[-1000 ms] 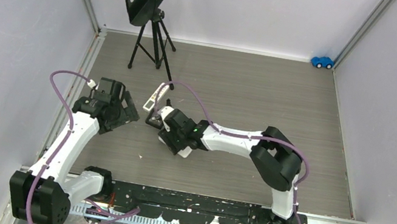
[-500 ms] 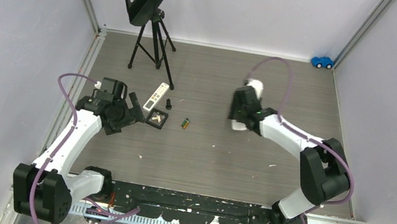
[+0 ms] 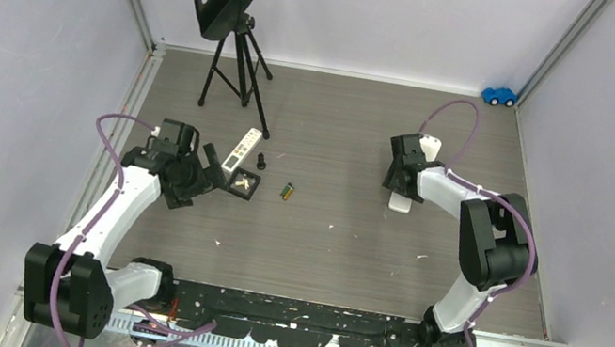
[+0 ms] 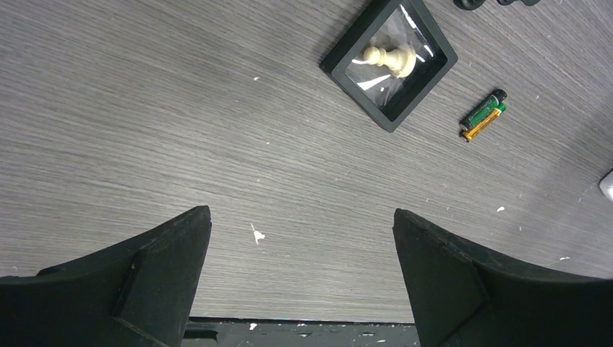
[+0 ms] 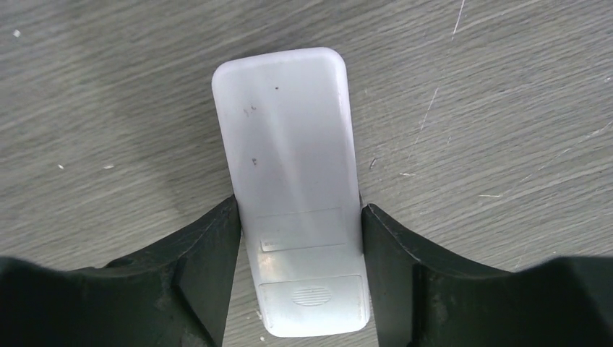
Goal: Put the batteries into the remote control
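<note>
Two small batteries (image 3: pixel 287 191), one green-black and one orange, lie side by side on the grey floor; they also show in the left wrist view (image 4: pixel 483 116). My right gripper (image 3: pixel 401 188) is shut on a white remote (image 3: pixel 400 203) at the right, well away from the batteries. In the right wrist view the remote (image 5: pixel 289 144) is back side up, its ribbed battery cover between my fingers (image 5: pixel 209 246). My right gripper (image 5: pixel 300 210) holds it at floor level. My left gripper (image 3: pixel 214 167) is open and empty beside a black tray; its fingers (image 4: pixel 301 217) are wide apart above bare floor.
A small black square tray (image 3: pixel 245 183) holds a cream chess pawn (image 4: pixel 390 58). A second white remote (image 3: pixel 241 148) with buttons and a small black piece (image 3: pixel 261 162) lie behind it. A black stand on a tripod (image 3: pixel 234 56) is at the back left, a blue toy car (image 3: pixel 499 96) at the back right.
My right arm has swung from the tray area far to the right, carrying the white remote with it. My left gripper has shifted slightly toward the tray.
</note>
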You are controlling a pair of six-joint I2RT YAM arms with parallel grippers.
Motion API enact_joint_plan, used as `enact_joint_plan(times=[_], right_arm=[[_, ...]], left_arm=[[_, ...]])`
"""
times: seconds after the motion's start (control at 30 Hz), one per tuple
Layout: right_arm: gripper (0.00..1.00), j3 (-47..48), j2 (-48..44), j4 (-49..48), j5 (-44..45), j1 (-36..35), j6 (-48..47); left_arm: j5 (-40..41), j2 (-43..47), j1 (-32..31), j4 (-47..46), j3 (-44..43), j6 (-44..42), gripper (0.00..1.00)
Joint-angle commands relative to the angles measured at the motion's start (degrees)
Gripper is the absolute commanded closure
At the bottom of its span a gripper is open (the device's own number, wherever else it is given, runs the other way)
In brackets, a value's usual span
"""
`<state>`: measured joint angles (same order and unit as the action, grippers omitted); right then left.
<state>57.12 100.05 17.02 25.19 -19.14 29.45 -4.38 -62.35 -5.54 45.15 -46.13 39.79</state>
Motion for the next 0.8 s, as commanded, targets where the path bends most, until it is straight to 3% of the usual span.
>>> enact_joint_plan(times=[0.0, 0.17, 0.27, 0.43, 0.57, 0.67, 0.77], right_arm=[[0.33, 3.3, 0.5, 0.9, 0.2, 0.2, 1.7], [0.17, 3.4, -1.5, 2.0, 0.0, 0.2, 3.0], [0.13, 3.7, -4.0, 3.7, -0.3, 0.1, 4.0], [0.17, 2.5, -8.9, 5.1, -4.1, 0.1, 6.1], [0.22, 0.1, -12.5, 4.6, -7.9, 0.2, 7.4], [0.24, -1.6, -14.3, 3.5, -10.6, 0.2, 7.9], [0.25, -2.6, -15.5, 3.2, -12.4, 0.2, 8.3]], left_arm=[[-3.0, -2.3, 0.3, -2.9, -2.6, 0.0, 0.00], [-4.1, -9.7, 0.3, -3.3, -9.1, -0.9, 0.00], [-5.1, -16.6, 0.3, -3.0, -16.2, -3.1, 0.04], [-6.1, -26.4, 0.1, -4.3, -25.7, -6.8, 0.17], [-3.8, -31.7, 0.1, -7.3, -28.6, -7.8, 0.37], [-2.5, -34.3, -0.1, -11.6, -28.3, -7.9, 0.39], [0.8, -36.2, -0.5, -16.6, -26.9, -10.0, 0.35]])
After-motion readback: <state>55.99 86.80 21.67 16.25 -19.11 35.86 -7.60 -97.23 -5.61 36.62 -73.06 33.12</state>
